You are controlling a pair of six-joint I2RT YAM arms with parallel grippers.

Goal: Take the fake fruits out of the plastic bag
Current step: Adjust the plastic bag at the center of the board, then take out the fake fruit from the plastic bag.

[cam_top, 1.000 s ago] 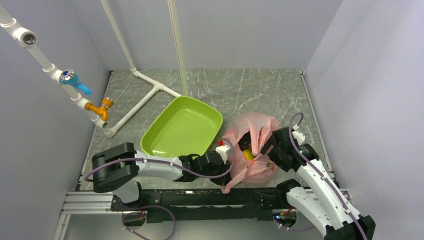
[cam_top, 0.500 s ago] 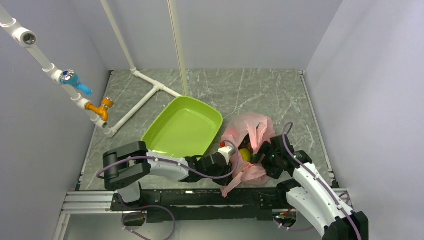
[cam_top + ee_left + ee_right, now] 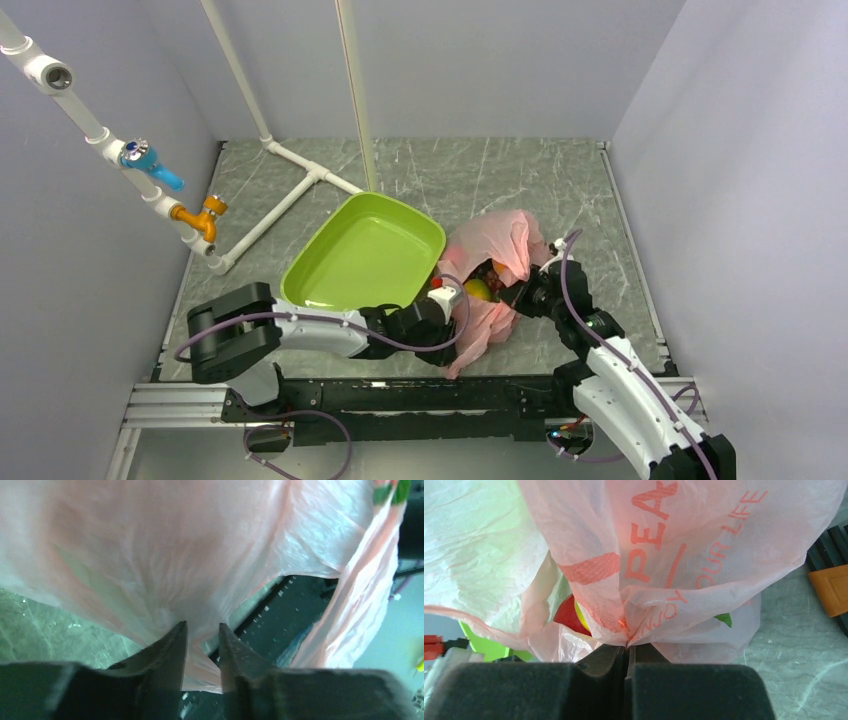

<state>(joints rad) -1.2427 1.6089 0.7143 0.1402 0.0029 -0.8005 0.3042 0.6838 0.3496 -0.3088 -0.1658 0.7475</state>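
Observation:
The pink plastic bag (image 3: 503, 248) lies just right of the lime-green tray (image 3: 365, 255), its mouth bunched upward. Fake fruits show in the opening: a yellow-green one (image 3: 478, 290) and, in the right wrist view, a red one (image 3: 566, 615); a green leaf (image 3: 724, 619) shows apart from it through the bag film. My right gripper (image 3: 520, 292) (image 3: 626, 646) is shut on a fold of the bag (image 3: 684, 570) with printed lettering. My left gripper (image 3: 453, 340) (image 3: 202, 625) is at the bag's near-left corner, its fingers a little apart with loose bag film (image 3: 165, 555) lying between them.
White pipes with a blue valve (image 3: 150, 165) and an orange valve (image 3: 205, 215) run along the left wall and across the table (image 3: 290, 195). A white pole (image 3: 355, 100) rises behind the tray. A black rail (image 3: 400, 400) borders the near edge. Grey walls close in on both sides.
My right gripper moved left to the bag and closed on its film. My left gripper's fingers have parted a little.

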